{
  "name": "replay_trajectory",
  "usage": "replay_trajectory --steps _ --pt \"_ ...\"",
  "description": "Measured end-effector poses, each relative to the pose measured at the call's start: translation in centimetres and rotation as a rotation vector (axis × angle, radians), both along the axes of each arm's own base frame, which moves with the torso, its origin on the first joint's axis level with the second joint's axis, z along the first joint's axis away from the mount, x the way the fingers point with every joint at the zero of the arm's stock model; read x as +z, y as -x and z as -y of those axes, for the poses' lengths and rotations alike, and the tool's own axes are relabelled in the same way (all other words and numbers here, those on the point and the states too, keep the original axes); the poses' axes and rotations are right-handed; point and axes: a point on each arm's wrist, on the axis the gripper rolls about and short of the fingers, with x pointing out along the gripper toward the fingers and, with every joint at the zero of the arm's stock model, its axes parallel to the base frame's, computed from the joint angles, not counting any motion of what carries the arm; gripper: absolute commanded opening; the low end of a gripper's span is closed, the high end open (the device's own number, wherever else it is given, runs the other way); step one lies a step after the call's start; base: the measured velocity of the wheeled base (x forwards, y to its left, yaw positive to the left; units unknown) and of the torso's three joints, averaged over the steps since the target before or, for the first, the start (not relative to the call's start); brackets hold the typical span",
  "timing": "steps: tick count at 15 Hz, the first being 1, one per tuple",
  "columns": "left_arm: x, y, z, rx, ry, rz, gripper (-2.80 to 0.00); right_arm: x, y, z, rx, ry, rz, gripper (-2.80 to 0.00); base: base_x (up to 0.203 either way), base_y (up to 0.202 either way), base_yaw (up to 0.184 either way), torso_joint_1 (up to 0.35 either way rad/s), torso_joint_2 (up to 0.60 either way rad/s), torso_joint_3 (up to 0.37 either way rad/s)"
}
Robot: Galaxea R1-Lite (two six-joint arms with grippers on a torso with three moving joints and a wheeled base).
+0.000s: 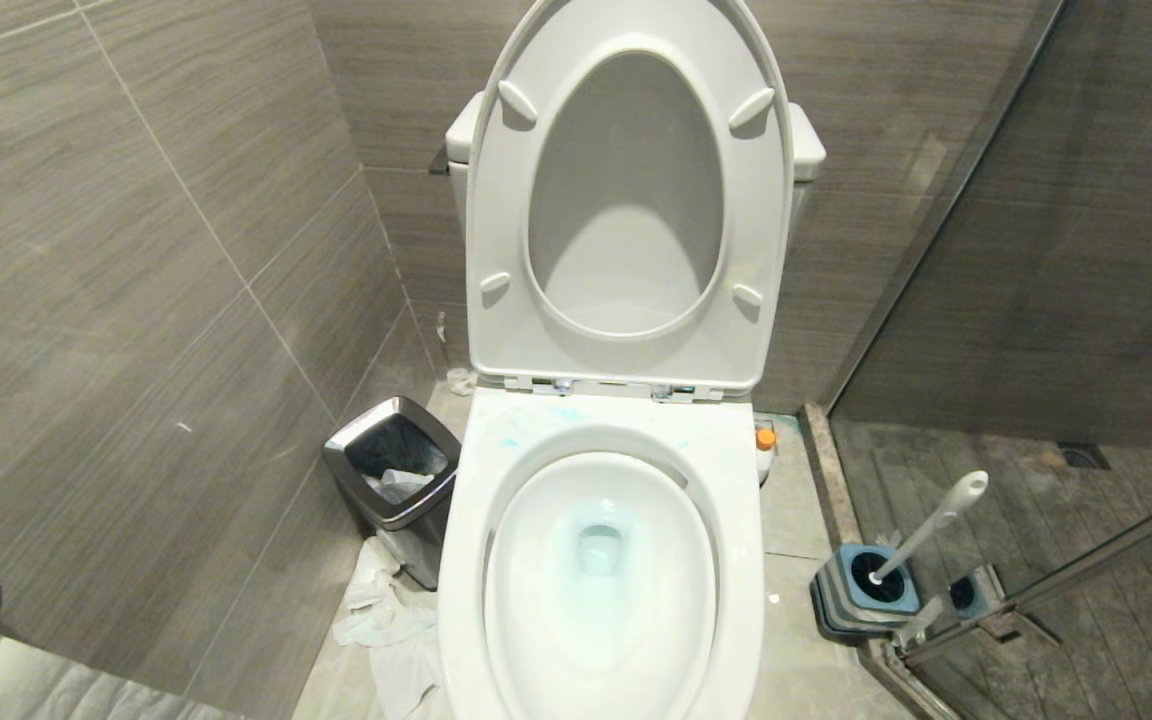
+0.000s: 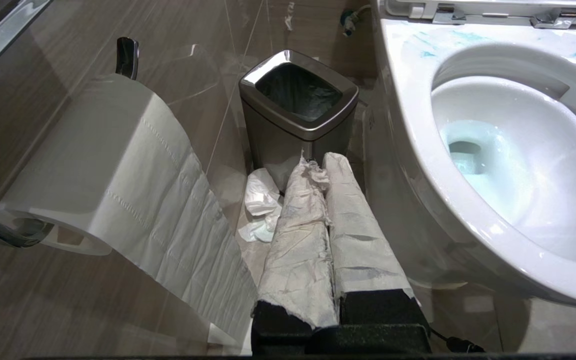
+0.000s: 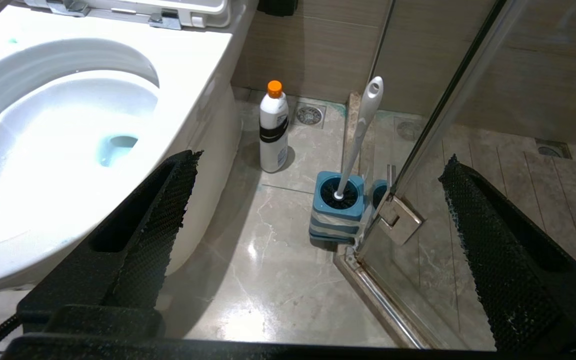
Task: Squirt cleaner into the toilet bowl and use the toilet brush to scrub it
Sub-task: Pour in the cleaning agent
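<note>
Porcelain fills the middle of the head view: the toilet bowl [image 1: 601, 580] stands on the floor [image 1: 796, 600] against the back wall, with its seat and lid [image 1: 626, 190] raised upright. Inside the basin the water has a pale turquoise tint, and thin streaks of the cleaner [image 2: 430, 42] lie on the flat rear part of the rim, near the hinges.

On the floor at the robot's right of the bowl, just beside the glass shower door [image 3: 448, 100], stands the small blue holder [image 3: 337, 212]. The toilet brush [image 3: 363, 127] sits in it, with its white handle leaning a little. A white bottle with an orange cap [image 3: 274, 130] stands upright between the bowl's base and the holder, touching neither of them.

At the robot's left of the bowl is a chrome-rimmed bin [image 2: 298, 107] with a dark liner, and crumpled white paper [image 2: 260, 207] lies on the floor in front of it. A toilet paper roll [image 2: 93, 165] hangs on the side wall, with a long sheet trailing down.

The left pincer [image 2: 318, 167] is clenched; its two fingers, wrapped in white paper, lie pressed together and point toward the bin. The right pincer [image 3: 318, 175] is released, with its black fingers spread wide above the floor and facing the holder. Neither one holds anything.
</note>
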Motion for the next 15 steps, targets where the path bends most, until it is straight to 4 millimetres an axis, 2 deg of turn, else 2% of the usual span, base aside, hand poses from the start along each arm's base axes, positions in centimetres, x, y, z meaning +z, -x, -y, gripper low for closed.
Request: replay_trajectory --steps 15 --pt "0.05 0.0 -0.01 -0.002 0.002 0.005 -2.8 0.0 0.0 0.0 -0.001 0.0 0.0 0.0 0.0 0.0 0.0 0.0 0.0 0.0"
